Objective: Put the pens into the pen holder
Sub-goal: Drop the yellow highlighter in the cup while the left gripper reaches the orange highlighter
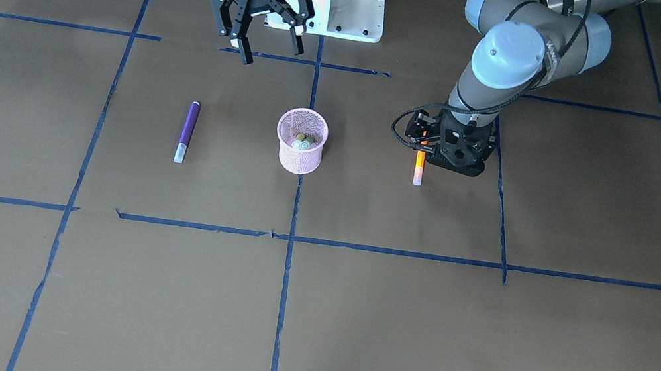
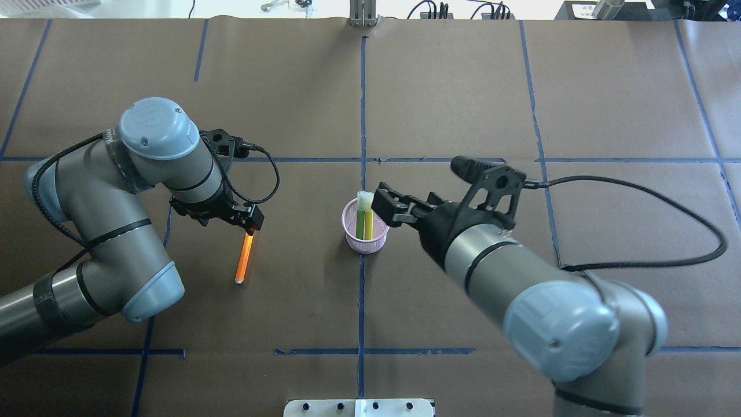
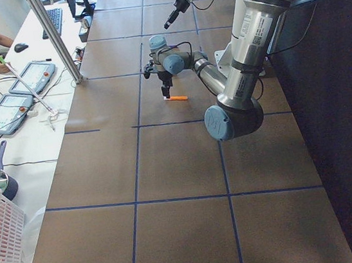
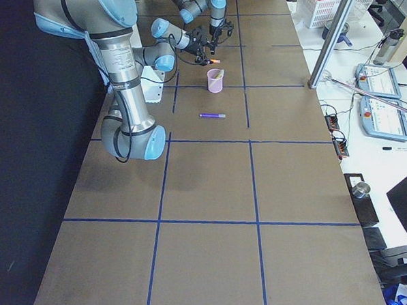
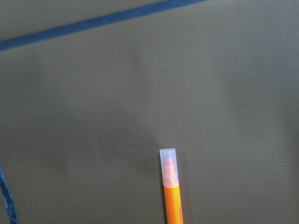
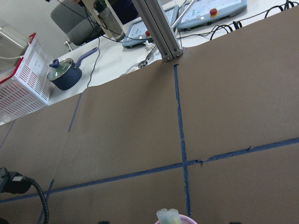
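Left gripper [image 1: 422, 150] was at orange pen [image 1: 418, 171], grip unclear; right gripper [image 1: 272, 51] was spread, 11 o'clock of holder [image 1: 298, 160], front view.

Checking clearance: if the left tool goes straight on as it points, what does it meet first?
The left tool points down; first in line is the uncapped end of the slim orange marker-like pen lying on the brown table. Whether they already touch is unclear.
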Robot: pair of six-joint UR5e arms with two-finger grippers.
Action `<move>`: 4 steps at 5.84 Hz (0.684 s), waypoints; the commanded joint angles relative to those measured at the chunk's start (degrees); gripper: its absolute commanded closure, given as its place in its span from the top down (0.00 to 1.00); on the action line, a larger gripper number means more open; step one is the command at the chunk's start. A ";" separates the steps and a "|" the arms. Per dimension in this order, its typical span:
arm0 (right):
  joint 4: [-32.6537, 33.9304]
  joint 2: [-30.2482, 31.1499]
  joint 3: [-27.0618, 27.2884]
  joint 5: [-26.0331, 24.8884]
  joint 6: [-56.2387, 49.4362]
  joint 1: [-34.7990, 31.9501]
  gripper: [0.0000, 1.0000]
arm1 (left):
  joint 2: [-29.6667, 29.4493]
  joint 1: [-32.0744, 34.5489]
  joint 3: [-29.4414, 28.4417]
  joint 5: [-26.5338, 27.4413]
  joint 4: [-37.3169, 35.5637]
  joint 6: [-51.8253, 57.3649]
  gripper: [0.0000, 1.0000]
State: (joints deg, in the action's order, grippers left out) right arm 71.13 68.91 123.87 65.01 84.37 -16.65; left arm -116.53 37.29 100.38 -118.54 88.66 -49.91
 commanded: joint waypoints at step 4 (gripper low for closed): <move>-0.29 9.83 3.84 44.56 -5.68 -25.17 0.93 | -3.61 -1.42 -8.78 -0.56 5.17 -1.68 0.77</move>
State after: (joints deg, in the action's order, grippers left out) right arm 70.91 77.32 127.73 104.56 80.98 -38.79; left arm -119.93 36.46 93.51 -119.09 91.04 -51.67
